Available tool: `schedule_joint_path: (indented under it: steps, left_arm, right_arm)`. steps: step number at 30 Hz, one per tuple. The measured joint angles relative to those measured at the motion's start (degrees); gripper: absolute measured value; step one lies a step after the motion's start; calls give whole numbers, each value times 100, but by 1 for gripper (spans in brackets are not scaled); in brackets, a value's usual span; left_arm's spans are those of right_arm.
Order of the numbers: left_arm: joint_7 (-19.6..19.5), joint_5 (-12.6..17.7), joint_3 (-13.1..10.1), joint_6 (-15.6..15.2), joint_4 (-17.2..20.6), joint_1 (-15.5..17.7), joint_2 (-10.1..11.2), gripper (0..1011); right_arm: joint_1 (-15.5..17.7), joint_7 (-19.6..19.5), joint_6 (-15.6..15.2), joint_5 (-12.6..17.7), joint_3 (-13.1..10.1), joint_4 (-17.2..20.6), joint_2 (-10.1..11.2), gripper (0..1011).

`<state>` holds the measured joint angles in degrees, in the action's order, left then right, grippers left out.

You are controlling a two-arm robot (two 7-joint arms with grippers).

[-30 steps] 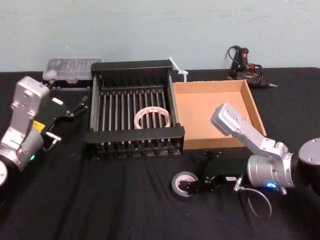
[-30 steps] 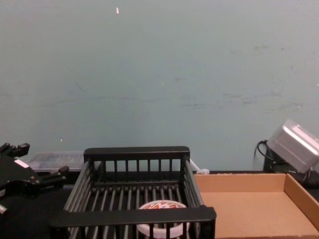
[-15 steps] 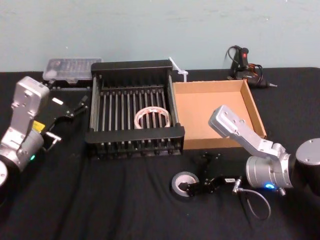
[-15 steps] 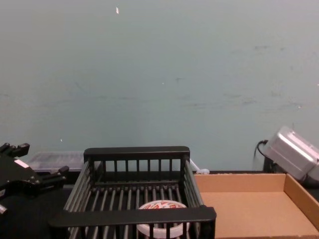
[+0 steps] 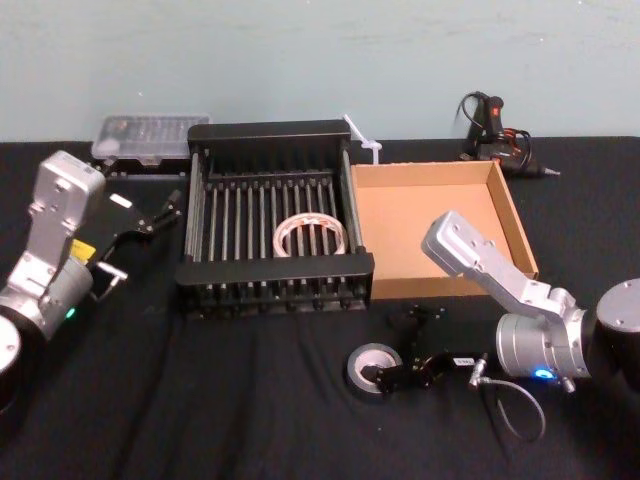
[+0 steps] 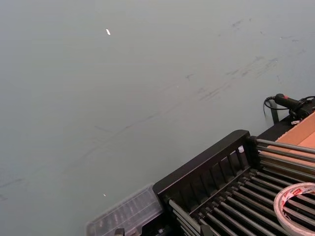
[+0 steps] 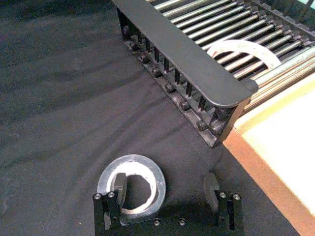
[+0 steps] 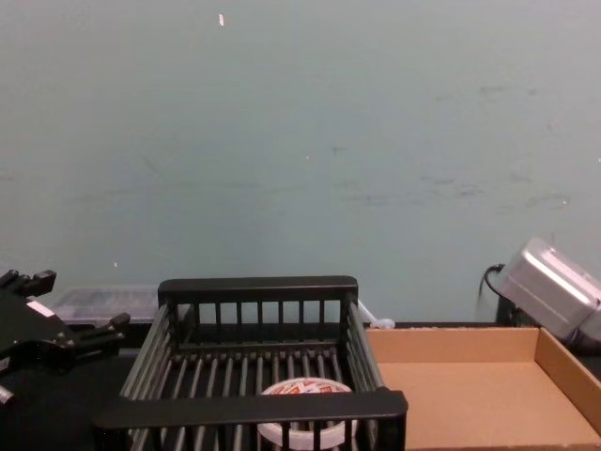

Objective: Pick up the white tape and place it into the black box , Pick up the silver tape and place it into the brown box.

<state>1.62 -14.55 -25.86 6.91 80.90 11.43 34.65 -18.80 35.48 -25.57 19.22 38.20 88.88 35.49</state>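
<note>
Silver tape (image 7: 131,183) lies around one finger of the spread right gripper (image 7: 165,191).

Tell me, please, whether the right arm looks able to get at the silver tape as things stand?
Probably yes: the right tool is open at the silver tape, one finger in its centre hole, nothing between them.

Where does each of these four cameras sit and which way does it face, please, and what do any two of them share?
Head view: high, looking down at the black box, brown box and silver tape; both arms show, left gripper, right gripper.
Chest view: low, looking across the table; left gripper at lower left.
Left wrist view: faces the wall over the black box's far corner.
Right wrist view: looks down at the silver tape, one finger inside its centre.
Shared: all four show the white tape in the black box.
</note>
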Motion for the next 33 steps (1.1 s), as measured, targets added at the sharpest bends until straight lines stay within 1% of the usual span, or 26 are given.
schedule_joint_path:
  steps: [2,4,5,6,7,10,13,16,18,22,24,25,27,31,33]
  left_arm:
    - [0,0,0,0,0,0,0,1001]
    - [0,0,0,0,0,0,0,1001]
    - [0,0,0,0,0,0,0,1001]
    - [0,0,0,0,0,0,0,1001]
    - [0,0,0,0,0,0,0,1001]
    - [0,0,0,0,0,0,0,1001]
    - [0,0,0,0,0,0,0,1001]
    - [0,0,0,0,0,0,0,1002]
    - [0,0,0,0,0,0,0,1001]
    - [0,0,0,0,0,0,0,1001]
    - [0,0,0,0,0,0,0,1001]
    - [0,0,0,0,0,0,0,1001]
    - [0,0,0,0,0,0,0,1001]
    - [0,0,0,0,0,0,0,1001]
    - [0,0,0,0,0,0,0,1001]
  right_arm:
    - [1,-1,2,1,0,1,2,997]
    - [2,-2,2,1,-1,2,3,961]
    - [2,-2,3,2,-1,3,3,925]
    - [3,-3,3,2,-2,4,4,925]
    - [3,-3,3,2,-2,4,4,895]
    - [5,-4,3,2,-3,6,4,848]
    - [7,-7,3,2,-5,8,4,718]
    - [7,-8,3,2,-6,8,4,659]
    - [8,-10,3,2,-9,8,4,563]
    - [8,-10,3,2,-10,8,4,458]
    - [8,-10,3,2,-10,8,4,375]
    - [8,-10,3,2,-9,8,4,358]
    - [8,-10,3,2,-10,8,4,272]
    - [8,-10,2,2,-10,8,4,174]
    - [8,-10,2,2,-9,8,4,162]
